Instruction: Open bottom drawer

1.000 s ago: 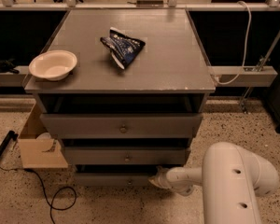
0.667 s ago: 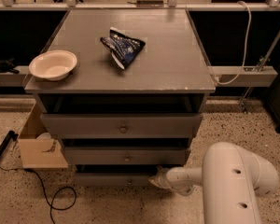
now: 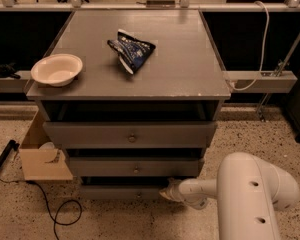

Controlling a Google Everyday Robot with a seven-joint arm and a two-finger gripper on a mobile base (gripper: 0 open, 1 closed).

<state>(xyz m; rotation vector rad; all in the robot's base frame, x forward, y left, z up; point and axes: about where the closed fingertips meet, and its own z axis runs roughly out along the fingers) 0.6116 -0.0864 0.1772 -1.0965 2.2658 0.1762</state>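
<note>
A grey cabinet (image 3: pixel 210 91) with three drawers stands on a speckled floor. On its top are a white bowl (image 3: pixel 56 69) and a crumpled blue packet (image 3: pixel 132 54). The bottom drawer (image 3: pixel 115 192) is the lowest front, just above the floor and set back under the middle drawer (image 3: pixel 105 166). Its long axis runs left to right, and its small knob (image 3: pixel 138 196) sits at the centre. The white arm (image 3: pixel 250 194) reaches in low from the right. The gripper (image 3: pixel 165 192) is at the right end of this drawer front, level with it. The knob lies just to the gripper's left. Whether the gripper is open, closed or holding anything cannot be told. The pull would likely come straight outward, toward the camera.
</note>
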